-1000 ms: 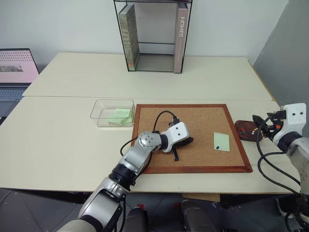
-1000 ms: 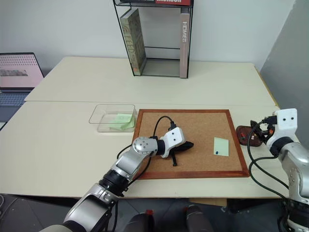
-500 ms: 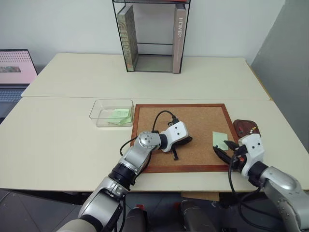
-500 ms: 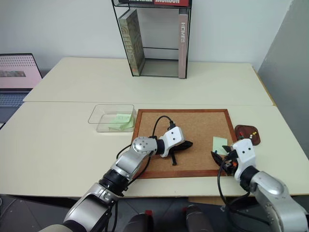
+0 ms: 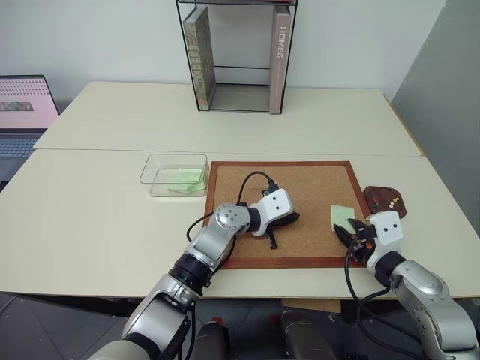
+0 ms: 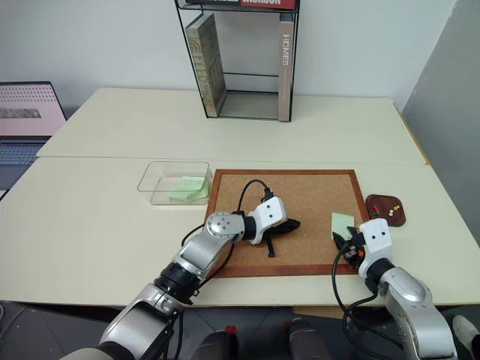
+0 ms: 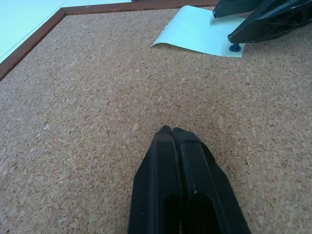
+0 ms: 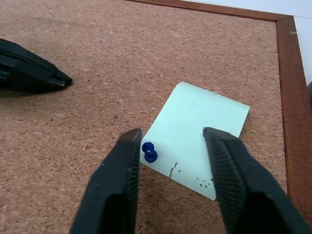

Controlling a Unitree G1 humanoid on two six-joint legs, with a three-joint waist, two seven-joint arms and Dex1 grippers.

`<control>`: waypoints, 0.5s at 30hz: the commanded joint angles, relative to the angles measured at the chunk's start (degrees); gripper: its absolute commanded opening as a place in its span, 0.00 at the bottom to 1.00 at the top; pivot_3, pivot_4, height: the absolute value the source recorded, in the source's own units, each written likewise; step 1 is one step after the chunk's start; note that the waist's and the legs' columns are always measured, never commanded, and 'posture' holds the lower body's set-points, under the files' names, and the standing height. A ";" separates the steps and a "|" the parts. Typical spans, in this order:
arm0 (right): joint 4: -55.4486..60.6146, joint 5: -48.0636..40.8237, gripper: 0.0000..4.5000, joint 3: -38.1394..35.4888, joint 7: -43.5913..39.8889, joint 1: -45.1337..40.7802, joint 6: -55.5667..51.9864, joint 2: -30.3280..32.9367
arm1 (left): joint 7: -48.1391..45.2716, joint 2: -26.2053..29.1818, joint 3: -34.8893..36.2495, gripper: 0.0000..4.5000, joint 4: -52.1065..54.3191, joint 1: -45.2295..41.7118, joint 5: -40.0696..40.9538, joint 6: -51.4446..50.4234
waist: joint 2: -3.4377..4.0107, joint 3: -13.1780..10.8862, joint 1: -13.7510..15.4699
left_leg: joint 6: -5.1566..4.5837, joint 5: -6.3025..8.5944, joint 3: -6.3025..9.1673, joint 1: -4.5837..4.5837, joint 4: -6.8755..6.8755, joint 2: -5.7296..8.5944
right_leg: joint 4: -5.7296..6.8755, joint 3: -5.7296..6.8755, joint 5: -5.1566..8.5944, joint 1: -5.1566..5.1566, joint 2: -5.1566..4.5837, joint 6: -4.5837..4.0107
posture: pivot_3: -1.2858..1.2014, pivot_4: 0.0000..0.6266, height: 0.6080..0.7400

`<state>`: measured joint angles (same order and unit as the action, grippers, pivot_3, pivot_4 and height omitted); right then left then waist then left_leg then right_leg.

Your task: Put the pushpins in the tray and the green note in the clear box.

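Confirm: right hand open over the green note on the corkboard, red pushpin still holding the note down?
Not quite: the pushpin is blue, not red, as the right wrist view shows. The right hand is open over the green note on the corkboard.

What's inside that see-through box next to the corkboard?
The clear box holds pale green notes, lying toward the side nearest the corkboard. I can't tell how many there are, nor whether anything lies beneath them.

Head stereo pair looks down over desk; wrist cams close, both on corkboard (image 5: 300,214).
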<state>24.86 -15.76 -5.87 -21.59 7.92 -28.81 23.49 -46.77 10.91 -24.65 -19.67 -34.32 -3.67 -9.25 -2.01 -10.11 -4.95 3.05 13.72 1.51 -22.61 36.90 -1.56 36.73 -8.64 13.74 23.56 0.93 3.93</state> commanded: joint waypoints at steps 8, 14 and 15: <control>1.71 0.22 0.01 0.23 -0.69 1.01 1.66 0.04 | 0.11 0.72 -1.68 0.00 -2.71 1.27 -2.45 -1.25 | 0.00 0.00 0.00 | 0.00 0.00 0.00 -0.01 0.00 0.00 | -0.01 0.00 0.00 0.00 0.00 0.00 | 0.52 0.24 1.00; 4.20 -0.87 0.01 -1.29 -0.68 0.71 1.75 0.20 | 0.06 0.82 -1.69 0.00 -2.64 1.30 -2.47 -1.23 | 0.00 0.00 0.00 | 0.00 0.00 0.00 -0.01 0.00 0.00 | -0.01 0.00 0.00 0.00 0.00 0.00 | 0.52 0.24 1.00; 4.99 -1.23 0.01 -1.73 -0.67 0.54 1.58 0.31 | 0.07 0.82 -1.69 0.00 -2.63 1.29 -2.48 -1.25 | 0.00 0.00 0.00 | 0.00 0.00 0.00 -0.01 0.00 0.00 | -0.01 0.00 0.00 0.00 0.00 0.00 | 0.52 0.24 1.00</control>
<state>25.56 -15.97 -5.00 -22.45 8.73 -28.01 23.39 -46.83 10.91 -24.78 -19.61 -34.35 -3.67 -9.24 -2.01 -10.12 -4.95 3.06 13.73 1.51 -22.64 36.89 -1.55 36.72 -8.65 13.74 23.58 0.93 3.93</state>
